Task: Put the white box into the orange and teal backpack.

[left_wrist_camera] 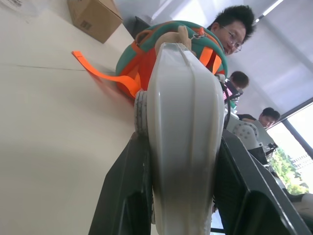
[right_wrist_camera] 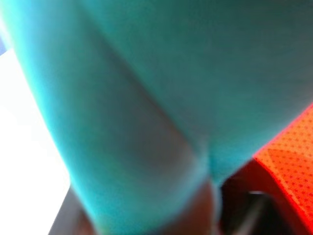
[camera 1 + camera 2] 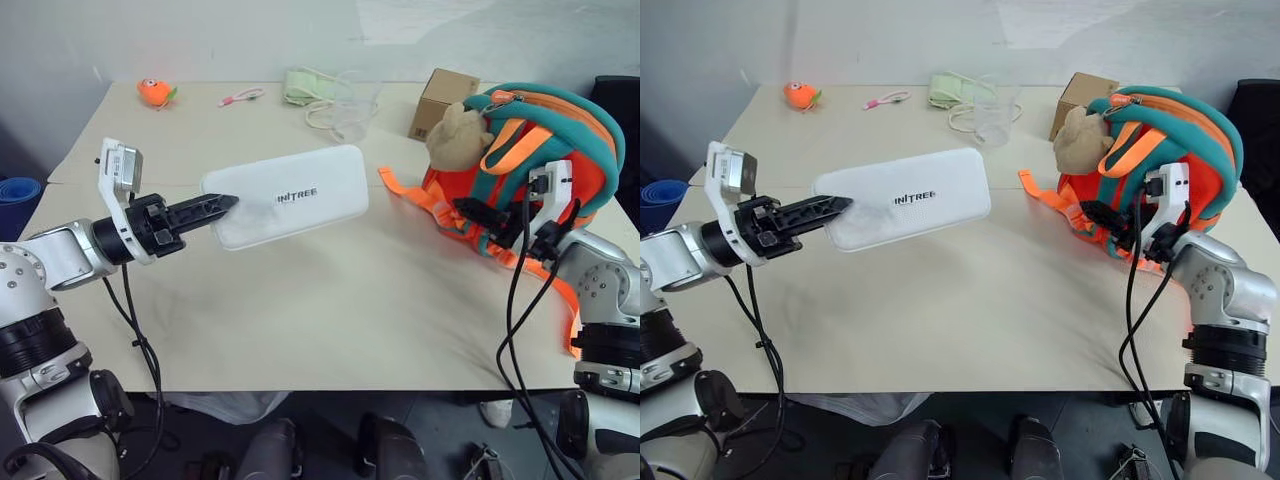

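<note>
Left fingers [image 3: 218, 207] reach level, clamped on the white box [image 3: 290, 195], lifted beside the backpack [image 3: 545, 150]. Right arm's fingers [image 3: 480, 218] press against the backpack; their grip cannot be told.

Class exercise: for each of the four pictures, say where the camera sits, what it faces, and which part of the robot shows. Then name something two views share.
Left eye: on the head, looking down over the table; both arms show, left gripper clamping the white box.
Right eye: beside it, same scene; right gripper at the backpack.
Left wrist: looks along its fingers and the box's edge toward the backpack and people behind.
Right wrist: pressed close to teal and orange fabric.
Shared: both eyes and the left wrist show box and backpack.
</note>
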